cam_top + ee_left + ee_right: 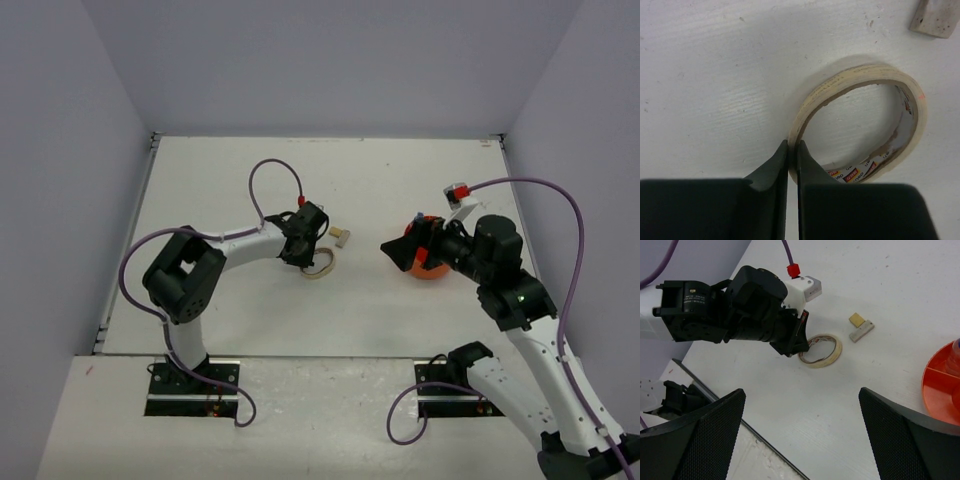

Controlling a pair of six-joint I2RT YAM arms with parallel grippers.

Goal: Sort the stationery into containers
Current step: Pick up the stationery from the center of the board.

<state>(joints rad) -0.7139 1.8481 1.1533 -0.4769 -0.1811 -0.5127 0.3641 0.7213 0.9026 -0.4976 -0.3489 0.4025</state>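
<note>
The left gripper (792, 145) is closed almost completely, its 2 fingers pinching the near wall of a tan roll of tape (912, 107) that lies flat on the white bench (250, 180) left of centre. A small tan block (935, 20) sits just beyond the roll, not touching it. The right gripper (800, 430) stands wide open and holds nothing, hanging above the bench beside the orange pot (940, 385), which is on the right half of the bench, well apart from the roll.

Left fingers (303, 257) at tan ring (321, 266), tan block (340, 236) near; orange pot (430, 270) right.
</note>
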